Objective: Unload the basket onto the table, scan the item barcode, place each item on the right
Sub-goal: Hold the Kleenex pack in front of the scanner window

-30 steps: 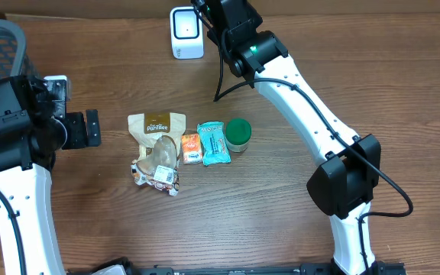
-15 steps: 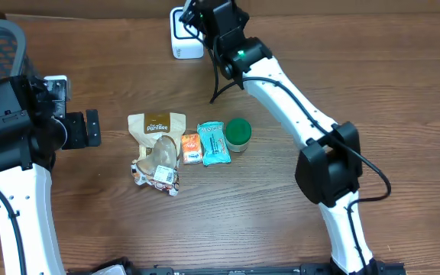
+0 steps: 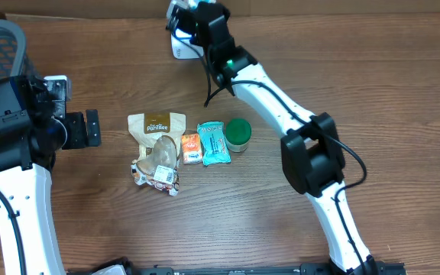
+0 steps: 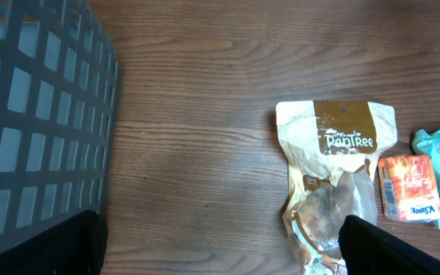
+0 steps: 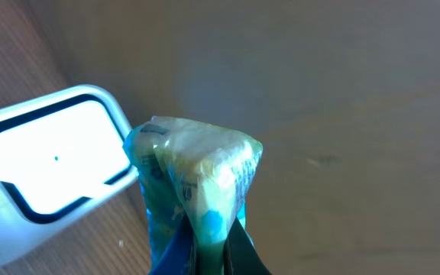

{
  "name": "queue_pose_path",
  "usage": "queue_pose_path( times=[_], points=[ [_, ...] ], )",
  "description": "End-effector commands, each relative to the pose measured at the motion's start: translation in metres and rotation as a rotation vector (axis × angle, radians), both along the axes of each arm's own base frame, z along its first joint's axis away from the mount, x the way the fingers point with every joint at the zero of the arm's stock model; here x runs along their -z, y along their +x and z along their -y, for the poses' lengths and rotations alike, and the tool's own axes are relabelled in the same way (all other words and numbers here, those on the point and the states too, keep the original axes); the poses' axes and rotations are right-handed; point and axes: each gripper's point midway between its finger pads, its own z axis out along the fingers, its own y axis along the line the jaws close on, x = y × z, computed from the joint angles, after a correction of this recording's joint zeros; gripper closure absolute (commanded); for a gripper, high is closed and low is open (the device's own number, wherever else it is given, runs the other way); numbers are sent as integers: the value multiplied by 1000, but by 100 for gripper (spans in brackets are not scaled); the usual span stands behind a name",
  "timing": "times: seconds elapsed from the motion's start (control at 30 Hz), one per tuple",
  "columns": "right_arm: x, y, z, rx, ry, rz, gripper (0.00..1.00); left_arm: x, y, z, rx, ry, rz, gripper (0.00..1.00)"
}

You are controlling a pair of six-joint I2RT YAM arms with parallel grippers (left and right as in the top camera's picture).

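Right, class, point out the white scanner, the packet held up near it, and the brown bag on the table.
scanner (image 5: 52, 164), right wrist view, on its bright window.
packet (image 5: 197, 164), right wrist view, on its crumpled top.
brown bag (image 4: 334, 137), left wrist view, on its printed label.

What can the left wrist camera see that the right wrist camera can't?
Only the left wrist camera shows the dark grey plastic basket, the brown-and-cream paper snack pouch and the small orange packet beside it. Only the right wrist camera shows the white box scanner with its black-rimmed window, and the crinkly green-and-blue packet pinched in the right hand, close beside that scanner. Both show the brown wooden table.
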Motion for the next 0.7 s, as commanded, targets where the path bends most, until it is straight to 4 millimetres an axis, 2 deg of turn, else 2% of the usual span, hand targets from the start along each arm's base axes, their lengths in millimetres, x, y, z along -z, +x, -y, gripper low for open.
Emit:
queue_pose_path(
  times=[0.0, 0.13, 0.3, 0.67],
  points=[
    [21, 3, -18, -66, -77, 32, 96, -4, 1, -1, -14, -2, 11, 0],
    [30, 0, -28, -123, -68, 15, 96, -4, 1, -1, -14, -2, 11, 1],
    [23, 0, -33, -136, -49, 41, 96, -4, 1, -1, -14, -2, 11, 0],
    [22, -2, -37, -143, -38, 43, 96, -4, 1, -1, -14, -2, 11, 0]
  ],
)
